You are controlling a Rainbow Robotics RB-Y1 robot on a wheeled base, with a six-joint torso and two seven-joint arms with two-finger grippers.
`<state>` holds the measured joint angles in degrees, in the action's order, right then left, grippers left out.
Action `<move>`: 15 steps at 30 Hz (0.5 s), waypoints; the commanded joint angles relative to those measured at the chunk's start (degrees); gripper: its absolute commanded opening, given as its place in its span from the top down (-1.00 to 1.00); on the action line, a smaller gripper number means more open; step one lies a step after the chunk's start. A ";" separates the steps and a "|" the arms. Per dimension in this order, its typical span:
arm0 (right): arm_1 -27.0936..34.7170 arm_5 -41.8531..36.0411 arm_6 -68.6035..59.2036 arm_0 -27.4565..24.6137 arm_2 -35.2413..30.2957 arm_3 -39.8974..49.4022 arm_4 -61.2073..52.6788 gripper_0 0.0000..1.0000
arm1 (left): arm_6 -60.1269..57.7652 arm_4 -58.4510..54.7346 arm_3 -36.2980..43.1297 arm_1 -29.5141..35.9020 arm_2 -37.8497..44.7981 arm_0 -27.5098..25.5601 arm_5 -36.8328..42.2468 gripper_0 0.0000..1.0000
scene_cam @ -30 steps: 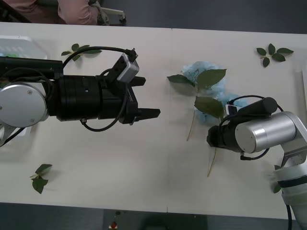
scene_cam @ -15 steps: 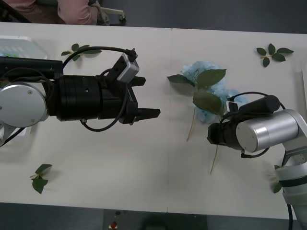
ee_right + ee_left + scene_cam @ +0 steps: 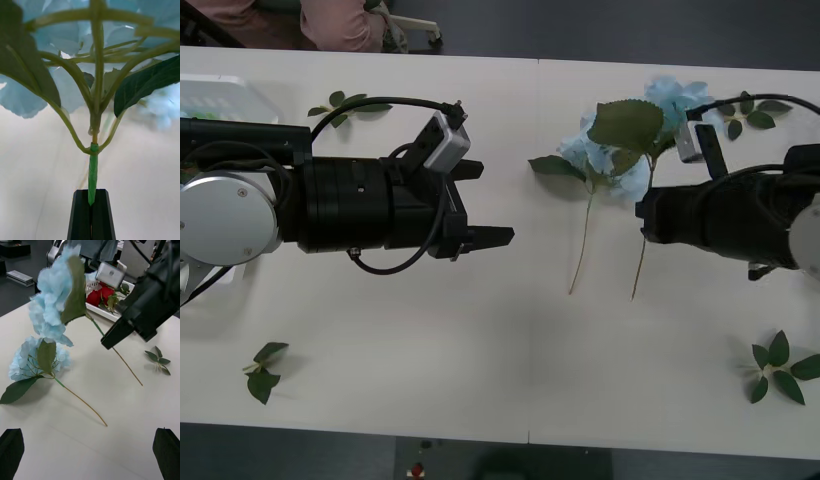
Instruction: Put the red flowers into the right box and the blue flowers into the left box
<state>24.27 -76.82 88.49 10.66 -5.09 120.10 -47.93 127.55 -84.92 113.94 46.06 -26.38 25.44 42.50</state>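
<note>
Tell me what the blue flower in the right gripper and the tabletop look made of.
Blue flower: artificial, seemingly fabric petals, matte and fuzzy-edged, on a stem wrapped in green tape, pinched by the right gripper.
Tabletop: smooth off-white, likely laminate; seam visible.

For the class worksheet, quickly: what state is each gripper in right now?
Left gripper: open, holding nothing.
Right gripper: shut on a blue flower stem.

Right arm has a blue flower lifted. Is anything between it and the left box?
Yes. The right gripper is shut on a blue flower at the table's right side. The left box is at the far left, and the left arm with its open left gripper hangs over the table between them. A second blue flower lies below.
</note>
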 commanded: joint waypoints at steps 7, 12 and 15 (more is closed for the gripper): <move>-1.07 -3.07 16.54 5.34 -9.50 -7.86 -42.68 1.00 | -1.34 -0.60 0.59 0.17 1.25 0.67 -0.23 -1.00; -1.60 -5.09 17.16 9.38 -9.14 -14.19 -56.13 1.00 | -1.34 -0.60 0.59 0.17 1.25 0.67 -0.23 -1.00; -2.47 -6.15 16.81 11.66 -8.79 -15.86 -57.71 1.00 | -1.34 -0.60 0.59 0.17 1.25 0.67 -0.23 -1.00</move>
<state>23.83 -82.61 104.63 20.08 -13.65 103.65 -104.74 127.55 -84.93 113.91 46.06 -26.38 25.44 42.50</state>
